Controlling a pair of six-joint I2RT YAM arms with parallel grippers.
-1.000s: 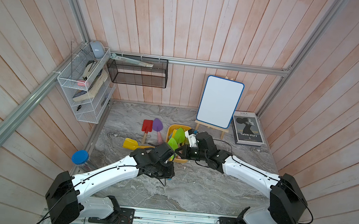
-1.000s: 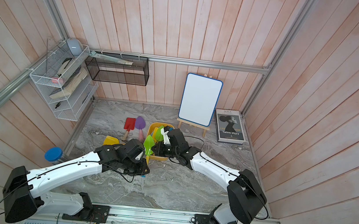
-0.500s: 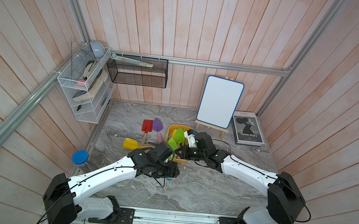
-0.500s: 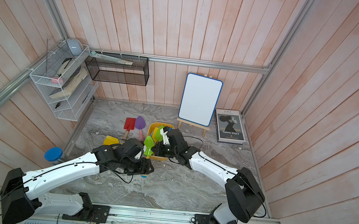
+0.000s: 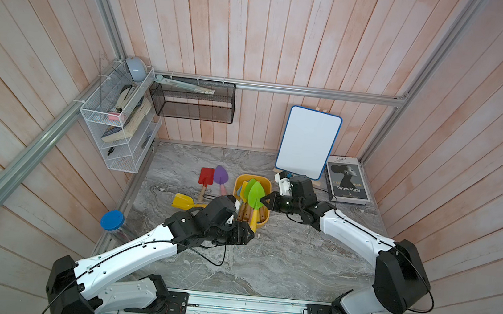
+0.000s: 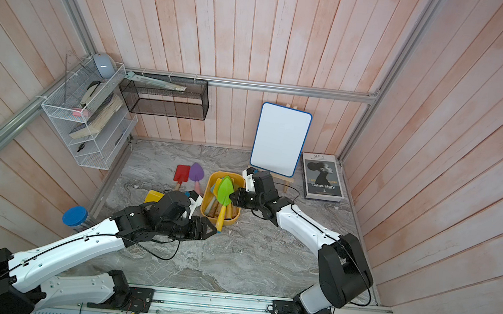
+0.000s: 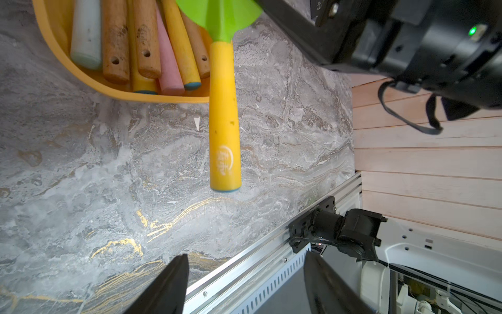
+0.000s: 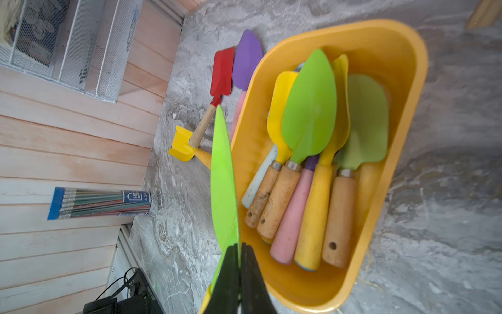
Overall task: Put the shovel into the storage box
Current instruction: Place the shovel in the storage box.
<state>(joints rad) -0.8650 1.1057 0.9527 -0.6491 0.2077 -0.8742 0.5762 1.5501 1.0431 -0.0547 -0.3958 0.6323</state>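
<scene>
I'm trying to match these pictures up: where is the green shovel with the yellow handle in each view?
Both top views: green shovel mid-table, over the storage box.
Left wrist: yellow handle mid-picture, crossing the box rim.
Right wrist: blade edge-on, mid-picture, pinched by the right end effector.
Shared landmark: the storage box, full of handles.

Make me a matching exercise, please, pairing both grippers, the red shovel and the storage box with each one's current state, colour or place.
Column 1
1 left gripper
2 right gripper
3 red shovel
4 storage box

Column 2
A yellow-orange
B open, holding nothing
C lies on the table, outside the box
D shut on the green shovel by its blade

Pairs: 1-B, 2-D, 3-C, 4-A
</scene>
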